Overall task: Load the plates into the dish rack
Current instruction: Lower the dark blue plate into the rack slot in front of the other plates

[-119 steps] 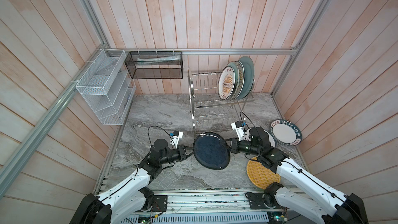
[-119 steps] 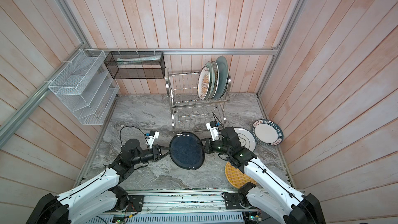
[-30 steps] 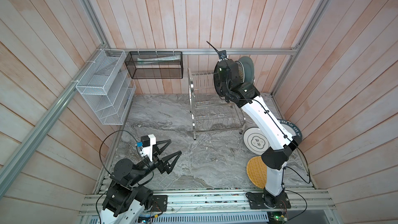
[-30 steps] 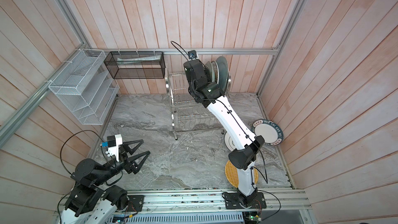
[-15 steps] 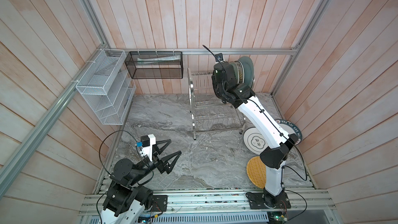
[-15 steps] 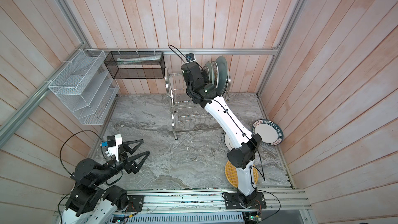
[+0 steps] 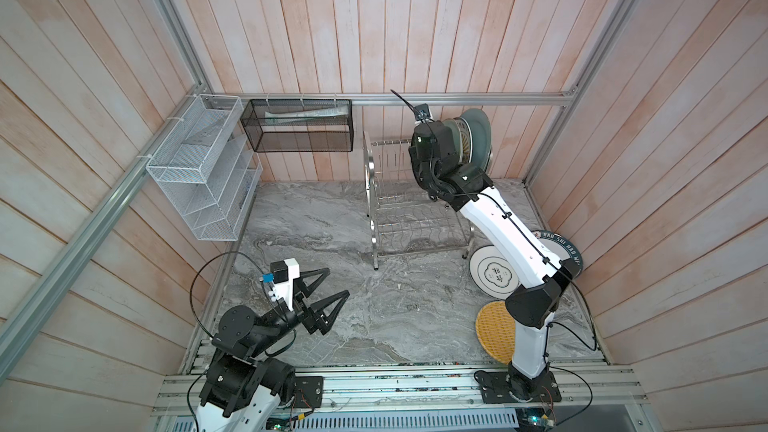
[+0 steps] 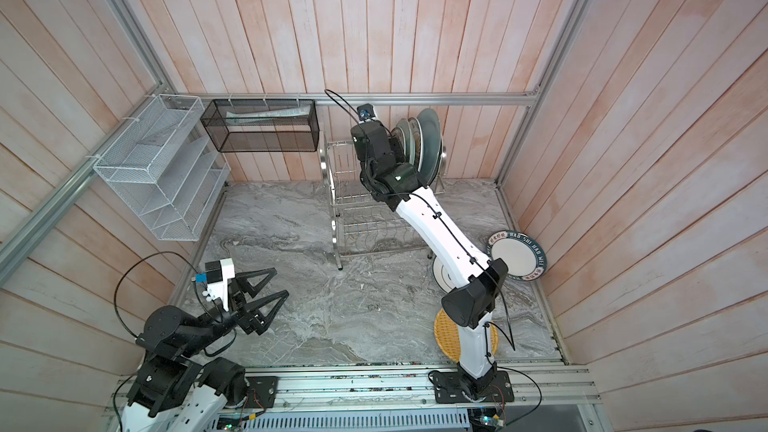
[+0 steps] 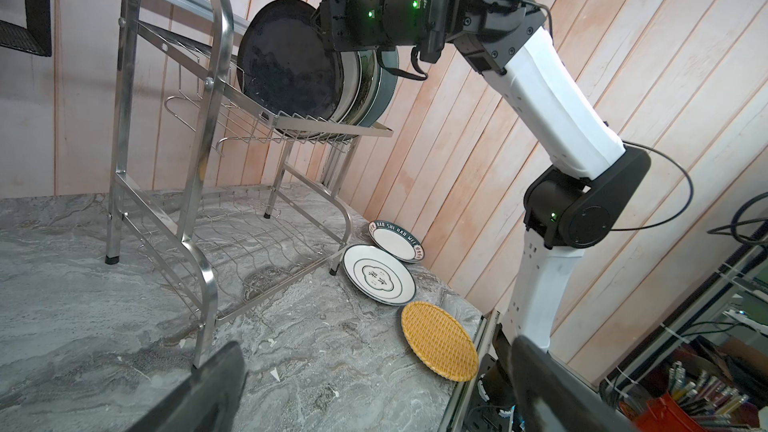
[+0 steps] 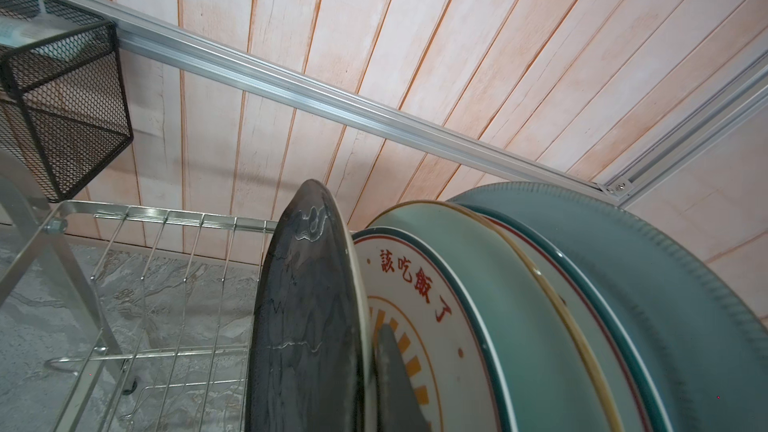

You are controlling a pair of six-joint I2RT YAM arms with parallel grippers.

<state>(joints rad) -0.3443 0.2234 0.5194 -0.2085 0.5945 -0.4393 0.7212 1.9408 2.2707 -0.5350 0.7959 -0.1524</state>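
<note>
1. My left claw (image 7: 337,282) hangs nearest my base, over the grey table (image 7: 324,218). Its jaws are spread wide and hold nothing.
2. On the table's right side, beside my right arm's base, lies a yellow woven plate (image 9: 439,340).
3. Just beyond it lie a white emblem plate (image 9: 379,280) and then a white lettered plate (image 9: 395,239), close to the wall.
4. The dish rack (image 9: 207,83) stands at the back of the table.
5. My right claw (image 9: 326,29) reaches to the rack's upper tier. It is pinched tight on the upper rim of a dark plate (image 9: 286,72), which stands upright with its lower edge in that tier.
6. Just beside the dark plate stand a sunburst plate (image 10: 415,292), a pale green plate (image 10: 498,284) and a grey-blue plate (image 10: 665,284), packed close.
7. Farthest back, a black mesh basket (image 7: 297,130) hangs on the wall rail, with a white wire shelf (image 7: 199,172) to its left.
</note>
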